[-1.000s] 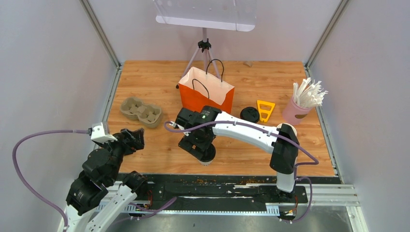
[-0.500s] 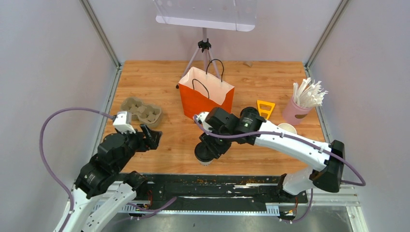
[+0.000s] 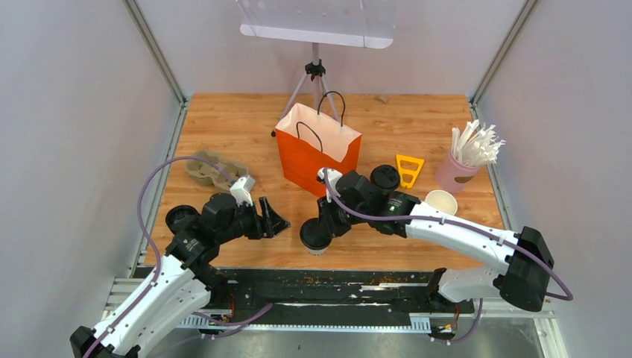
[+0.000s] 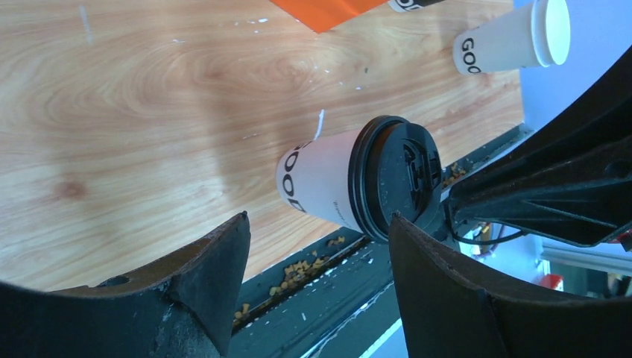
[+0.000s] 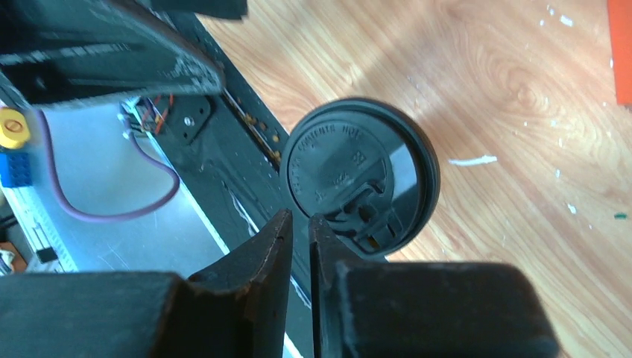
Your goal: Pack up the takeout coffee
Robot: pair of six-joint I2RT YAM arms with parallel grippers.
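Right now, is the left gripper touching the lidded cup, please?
Apart: the top view shows a clear gap between the left gripper and the lidded cup.

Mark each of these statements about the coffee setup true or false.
1. The lidded cup stands upright. True.
2. The left gripper is shut on it. False: its jaws are open and clear of the cup.
3. A second white cup has no lid. True.
4. The straws stand in the orange bag. False: they are in the pink cup.
5. The right gripper is spread wide. False: its jaws are nearly shut, holding nothing.
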